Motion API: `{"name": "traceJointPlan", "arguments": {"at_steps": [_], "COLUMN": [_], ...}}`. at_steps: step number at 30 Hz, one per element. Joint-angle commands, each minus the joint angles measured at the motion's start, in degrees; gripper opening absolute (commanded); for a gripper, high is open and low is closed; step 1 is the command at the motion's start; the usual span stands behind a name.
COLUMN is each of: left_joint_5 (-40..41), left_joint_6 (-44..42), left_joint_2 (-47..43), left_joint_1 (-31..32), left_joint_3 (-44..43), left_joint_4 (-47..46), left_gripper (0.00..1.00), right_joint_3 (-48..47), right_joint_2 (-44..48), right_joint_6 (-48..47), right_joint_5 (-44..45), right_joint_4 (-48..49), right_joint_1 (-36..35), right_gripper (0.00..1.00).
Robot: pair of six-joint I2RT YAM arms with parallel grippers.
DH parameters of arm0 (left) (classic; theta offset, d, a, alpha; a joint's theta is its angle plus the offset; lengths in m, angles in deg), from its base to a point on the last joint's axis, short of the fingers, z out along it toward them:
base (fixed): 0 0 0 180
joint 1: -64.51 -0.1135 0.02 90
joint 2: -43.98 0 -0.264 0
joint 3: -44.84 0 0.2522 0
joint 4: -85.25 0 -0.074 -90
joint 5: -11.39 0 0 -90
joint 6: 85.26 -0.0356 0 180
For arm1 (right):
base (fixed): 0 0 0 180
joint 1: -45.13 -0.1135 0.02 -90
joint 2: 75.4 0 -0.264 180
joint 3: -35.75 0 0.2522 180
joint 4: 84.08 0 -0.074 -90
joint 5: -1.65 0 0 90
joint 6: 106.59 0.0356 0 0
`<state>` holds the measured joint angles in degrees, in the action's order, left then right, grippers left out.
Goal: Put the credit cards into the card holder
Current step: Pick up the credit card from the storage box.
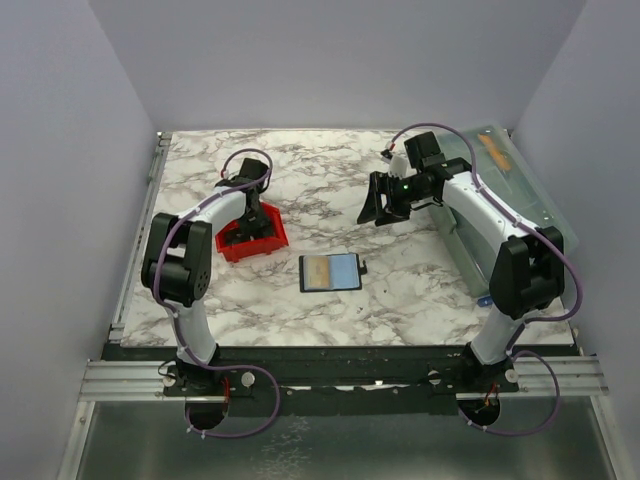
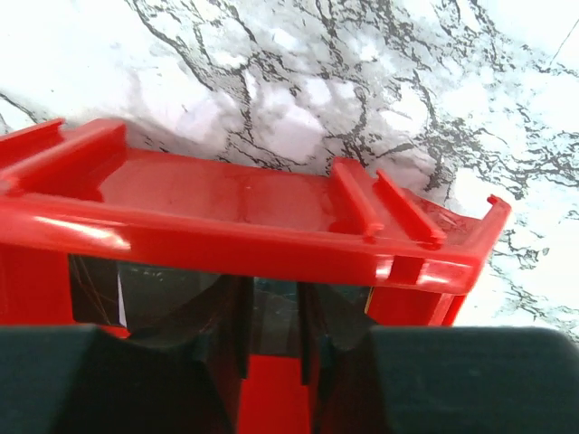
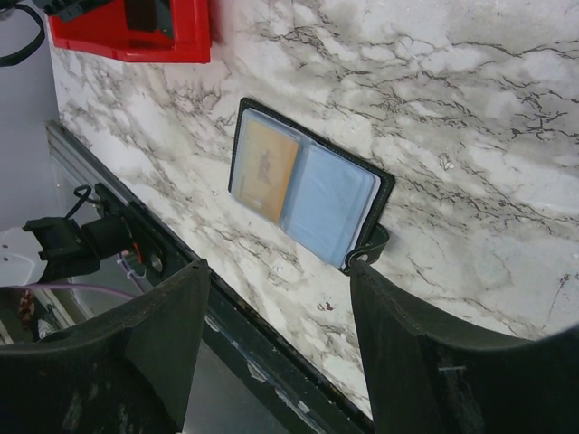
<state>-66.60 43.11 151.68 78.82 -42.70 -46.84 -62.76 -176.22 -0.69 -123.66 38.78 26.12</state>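
**2 cards in, the dark ones left in the tray**

Top view: the card holder (image 1: 330,272) lies open and flat on the marble table (image 1: 330,170), near the front edge and between the 2 arms; a yellowish card (image 1: 317,271) fills its left half and a light blue card (image 1: 345,270) its right half. The left gripper (image 1: 243,228) is down inside the red tray (image 1: 272,240), well to the left of the holder; the right gripper (image 1: 383,208) hangs above bare marble behind the holder, jaws spread and carrying nothing. A translucent box (image 1: 520,190) sits along the right edge.

Left wrist view: the tray's rim fills the frame; beneath it shows a dark card (image 2: 163,294) with a pale strip at its edge. The black fingers (image 2: 136,380) reach in with only a narrow gap between them; something dark sits in that gap, but I cannot tell whether they are pinching it or merely close to it.

Right wrist view: the 2 fingers stand wide apart and frame the open holder; both cards lie behind its clear pockets, and a small strap sticks out at its near corner.

Judgement: 2 cards look stowed; at least 1 dark card remains in the tray to be lifted, carried over and slid in. How many remain is hidden.
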Motion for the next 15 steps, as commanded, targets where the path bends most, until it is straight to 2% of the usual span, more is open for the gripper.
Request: {"name": "traceJointPlan", "arguments": {"at_steps": [1,6,15], "left_joint_5": [3.13,4.30,2.80], "left_joint_6": [-0.77,-0.24,-0.18], "left_joint_2": [0.08,-3.58,-5.29], "left_joint_1": [-0.08,0.06,1.63], "left_joint_3": [1.63,1.01,-0.82], "left_joint_4": [1.04,1.00,-0.19], "left_gripper": [0.22,0.00,0.00], "right_joint_3": [-0.32,0.46,0.65], "right_joint_2": [-0.15,-0.04,-0.31], "right_joint_6": [-0.37,-0.11,0.17], "right_joint_5": [-2.13,-2.75,-4.10], "right_joint_4": [-0.84,-0.16,0.67], "right_joint_1": [0.46,0.46,0.47], "right_gripper": [0.66,0.66,0.66]}}
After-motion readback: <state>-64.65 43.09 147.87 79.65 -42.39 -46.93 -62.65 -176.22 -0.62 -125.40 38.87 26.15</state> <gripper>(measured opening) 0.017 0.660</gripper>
